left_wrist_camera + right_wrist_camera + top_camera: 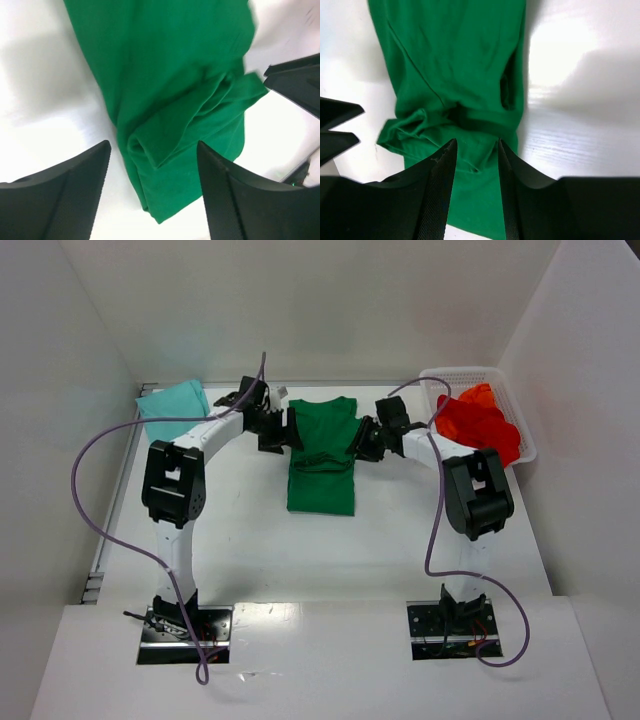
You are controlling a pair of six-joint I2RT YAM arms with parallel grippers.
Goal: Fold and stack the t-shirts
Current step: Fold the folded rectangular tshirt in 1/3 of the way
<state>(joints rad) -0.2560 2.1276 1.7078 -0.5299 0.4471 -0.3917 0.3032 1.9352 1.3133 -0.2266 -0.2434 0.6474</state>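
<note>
Mid-fold, the dark green t-shirt [322,465] is gripped by neither the wide-spread left gripper [153,147] nor the narrowly parted right gripper [477,142]; a regrasp is likely called for.

A white plastic mesh basket [470,373] sits tilted slightly against the corner; the white table [320,560] lies under the basket and stretches away to its left and toward me; a white back wall [330,300] rises just behind the basket; a white side panel [585,390] stands just right of the basket; a matching panel [50,390] stands well to its left.
</note>
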